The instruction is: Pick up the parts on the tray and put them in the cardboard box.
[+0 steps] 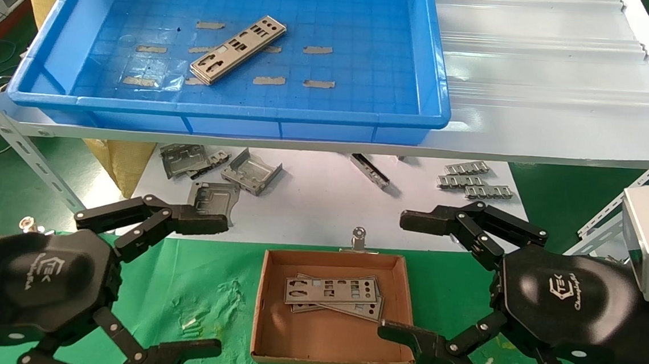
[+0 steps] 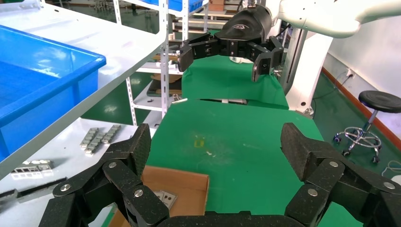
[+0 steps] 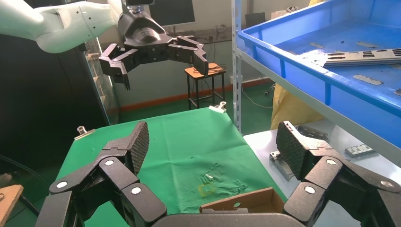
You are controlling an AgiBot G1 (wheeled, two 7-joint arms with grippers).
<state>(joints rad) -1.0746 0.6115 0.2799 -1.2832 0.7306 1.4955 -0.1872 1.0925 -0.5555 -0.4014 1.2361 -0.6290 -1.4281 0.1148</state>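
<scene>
A small stack of flat punched metal plates (image 1: 236, 49) lies slantwise in the middle of the blue tray (image 1: 424, 57) on the upper shelf; it also shows in the right wrist view (image 3: 359, 56). Three more plates (image 1: 332, 294) lie in the brown cardboard box (image 1: 327, 342) on the green cloth. My left gripper (image 1: 211, 285) is open and empty, left of the box. My right gripper (image 1: 403, 276) is open and empty, at the box's right side. The box's corner shows in the left wrist view (image 2: 182, 182) and in the right wrist view (image 3: 246, 203).
Bent grey brackets (image 1: 251, 172) and small ridged strips (image 1: 476, 181) lie on the white lower surface behind the box. The white shelf's front edge (image 1: 327, 145) overhangs that surface. A binder clip (image 1: 359, 238) holds the green cloth (image 1: 197, 287) behind the box.
</scene>
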